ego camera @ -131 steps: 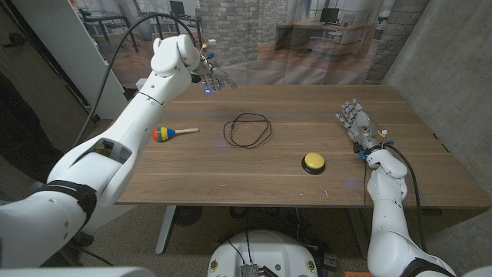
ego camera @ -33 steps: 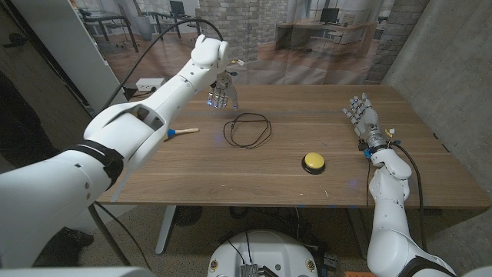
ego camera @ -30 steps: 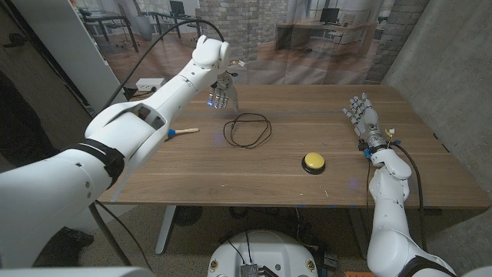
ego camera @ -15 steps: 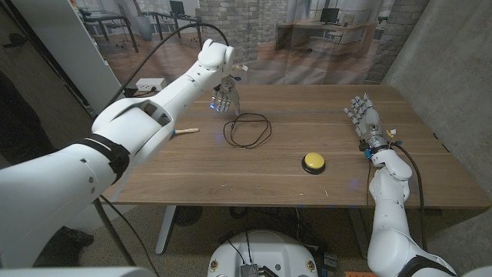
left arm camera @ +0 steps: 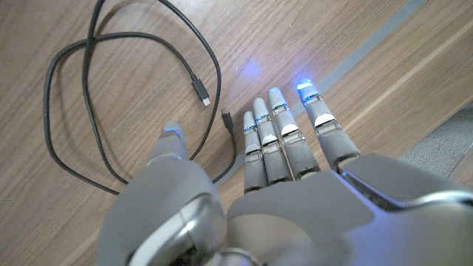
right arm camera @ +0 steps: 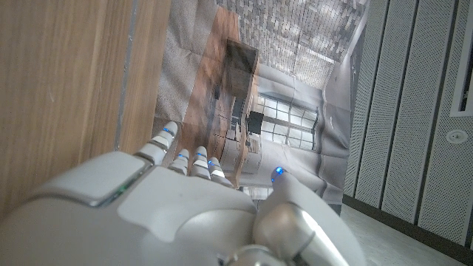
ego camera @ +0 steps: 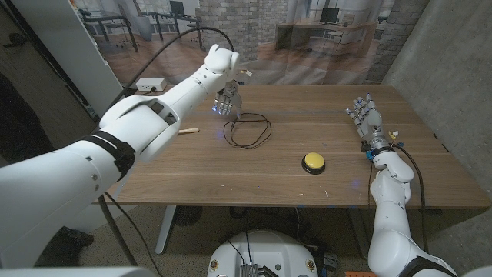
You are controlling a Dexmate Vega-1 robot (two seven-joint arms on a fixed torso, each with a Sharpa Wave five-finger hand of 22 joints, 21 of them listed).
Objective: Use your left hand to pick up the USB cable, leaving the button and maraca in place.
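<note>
A yellow button (ego camera: 313,161) sits nearest on the wooden worktop (ego camera: 231,173). Beyond it lies the coiled black USB cable (ego camera: 247,128), mid-worktop. The left hand (ego camera: 225,100) hovers just behind the coil, fingers extended, empty. The right hand (ego camera: 364,117) stands at the worktop's right edge, fingers spread, holding nothing.

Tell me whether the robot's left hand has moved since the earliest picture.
Yes. The left hand has come down and rightward from the table's far edge to hover just behind the looped black USB cable, fingers spread.
</note>
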